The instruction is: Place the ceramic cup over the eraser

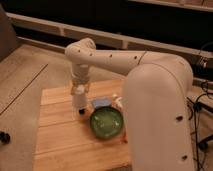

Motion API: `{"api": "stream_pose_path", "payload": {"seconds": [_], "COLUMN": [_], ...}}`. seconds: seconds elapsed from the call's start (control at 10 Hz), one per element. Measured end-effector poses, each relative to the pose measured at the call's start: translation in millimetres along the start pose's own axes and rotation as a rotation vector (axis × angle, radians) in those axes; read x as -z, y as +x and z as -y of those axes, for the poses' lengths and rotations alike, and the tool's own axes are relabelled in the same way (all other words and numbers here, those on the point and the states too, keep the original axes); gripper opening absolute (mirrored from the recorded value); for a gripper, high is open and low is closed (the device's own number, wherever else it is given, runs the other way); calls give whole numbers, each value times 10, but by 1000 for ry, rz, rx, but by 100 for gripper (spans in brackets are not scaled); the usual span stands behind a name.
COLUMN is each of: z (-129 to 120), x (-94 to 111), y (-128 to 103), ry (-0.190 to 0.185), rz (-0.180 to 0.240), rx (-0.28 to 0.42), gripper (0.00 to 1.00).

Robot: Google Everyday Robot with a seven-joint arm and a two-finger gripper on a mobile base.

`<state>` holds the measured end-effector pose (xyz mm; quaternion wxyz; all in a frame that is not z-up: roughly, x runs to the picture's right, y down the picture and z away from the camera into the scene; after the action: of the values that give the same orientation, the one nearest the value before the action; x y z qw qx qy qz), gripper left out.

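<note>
My gripper (pixel 79 93) hangs down from the white arm over the left middle of the wooden table (pixel 60 145). It is shut on the ceramic cup (pixel 79 100), a small white cup held mouth down. The eraser (pixel 81 111) is a small black block standing on the table right below the cup. Only its lower end shows under the cup's rim. The cup is still some way above the table top.
A round green bowl (pixel 106 122) sits just right of the eraser. A pale blue flat block (pixel 101 102) and a white box (pixel 119 102) lie behind the bowl. An orange thing (pixel 123 139) lies at the bowl's right. My arm's large body (pixel 160 110) covers the table's right side.
</note>
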<state>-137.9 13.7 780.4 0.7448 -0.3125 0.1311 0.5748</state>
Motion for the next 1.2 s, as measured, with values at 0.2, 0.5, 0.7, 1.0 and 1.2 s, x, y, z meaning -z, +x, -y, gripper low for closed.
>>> {"api": "stream_pose_path", "payload": {"seconds": [0.2, 0.5, 0.7, 1.0, 1.2], "z": [-4, -40, -43, 10, 15], "x": [-178, -367, -447, -521, -539], "y": [-109, -163, -100, 24, 58], "ry": [2, -10, -13, -13, -12], "rz": [27, 34, 17, -13, -24], "rx": [19, 34, 37, 31, 27], "gripper": [0, 0, 0, 0, 4]}}
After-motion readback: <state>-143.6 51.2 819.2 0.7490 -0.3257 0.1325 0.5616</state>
